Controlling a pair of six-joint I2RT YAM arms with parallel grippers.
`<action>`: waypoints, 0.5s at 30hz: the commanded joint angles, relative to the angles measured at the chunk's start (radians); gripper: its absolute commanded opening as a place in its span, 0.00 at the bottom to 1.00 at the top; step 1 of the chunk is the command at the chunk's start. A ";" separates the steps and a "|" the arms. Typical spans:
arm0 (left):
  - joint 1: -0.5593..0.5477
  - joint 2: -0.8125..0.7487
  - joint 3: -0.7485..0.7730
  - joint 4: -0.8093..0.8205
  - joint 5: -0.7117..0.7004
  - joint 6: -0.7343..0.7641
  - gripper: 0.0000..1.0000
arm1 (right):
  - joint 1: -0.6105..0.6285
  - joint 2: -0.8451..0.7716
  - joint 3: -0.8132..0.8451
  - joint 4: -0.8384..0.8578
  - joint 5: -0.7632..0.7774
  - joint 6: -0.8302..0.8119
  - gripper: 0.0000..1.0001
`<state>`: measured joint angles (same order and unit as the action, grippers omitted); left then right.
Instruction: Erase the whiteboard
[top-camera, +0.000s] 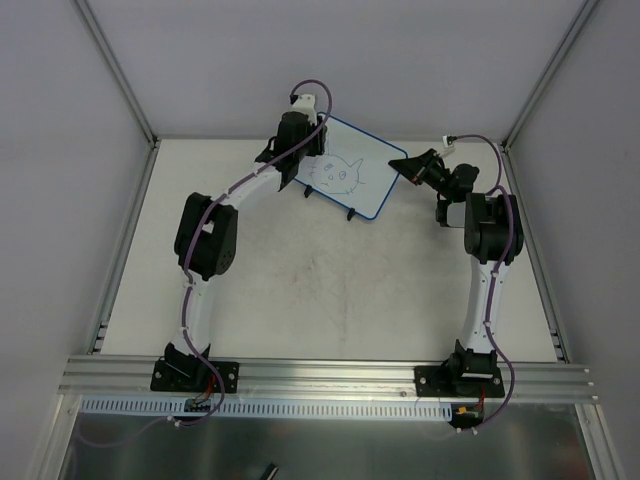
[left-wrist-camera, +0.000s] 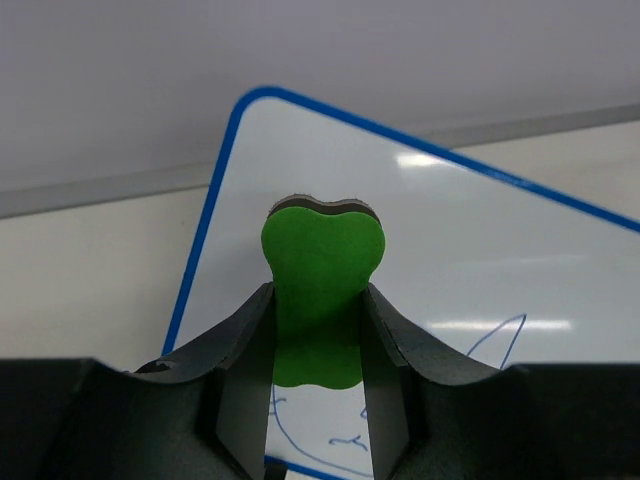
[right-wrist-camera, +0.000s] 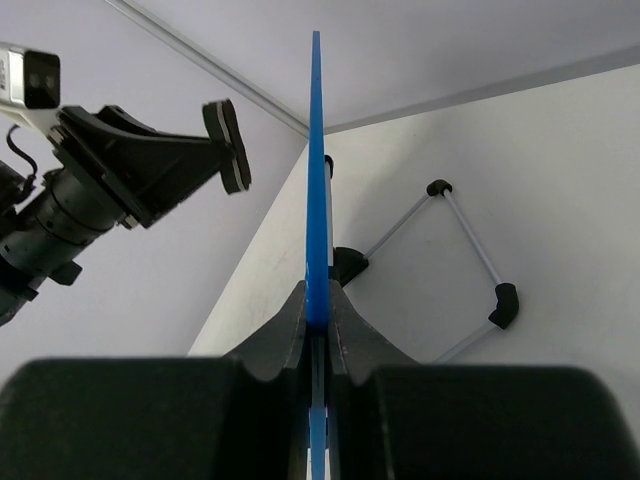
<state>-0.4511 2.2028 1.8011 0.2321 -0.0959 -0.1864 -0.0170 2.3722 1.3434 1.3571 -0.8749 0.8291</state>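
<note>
The whiteboard (top-camera: 350, 170), white with a thin blue rim and a blue cat-face drawing, stands tilted at the back of the table on two black feet. My right gripper (top-camera: 408, 165) is shut on its right edge; in the right wrist view the blue rim (right-wrist-camera: 317, 180) runs edge-on between the jaws of the right gripper (right-wrist-camera: 318, 310). My left gripper (top-camera: 290, 150) is shut on the green bone-shaped eraser (left-wrist-camera: 322, 275) and holds it at the board's upper left part, above the drawing (left-wrist-camera: 330, 440). I cannot tell whether the eraser touches the board (left-wrist-camera: 450, 250).
The table (top-camera: 320, 290) is walled by grey panels with metal corner posts (top-camera: 115, 70). A wire stand with black corner caps (right-wrist-camera: 470, 250) sits behind the board. The left arm's wrist (right-wrist-camera: 110, 170) shows in the right wrist view, left of the board.
</note>
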 joint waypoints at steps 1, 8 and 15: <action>0.002 0.034 0.127 -0.020 -0.062 0.008 0.00 | 0.038 -0.010 -0.009 0.174 -0.065 -0.064 0.00; 0.028 0.083 0.228 -0.171 -0.038 -0.057 0.00 | 0.052 -0.028 -0.016 0.171 -0.087 -0.091 0.00; 0.071 0.018 0.124 -0.181 0.039 -0.110 0.00 | 0.061 -0.037 -0.033 0.166 -0.095 -0.084 0.00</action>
<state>-0.4019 2.2799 1.9503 0.0738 -0.0883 -0.2554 -0.0090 2.3627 1.3407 1.3567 -0.8791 0.8104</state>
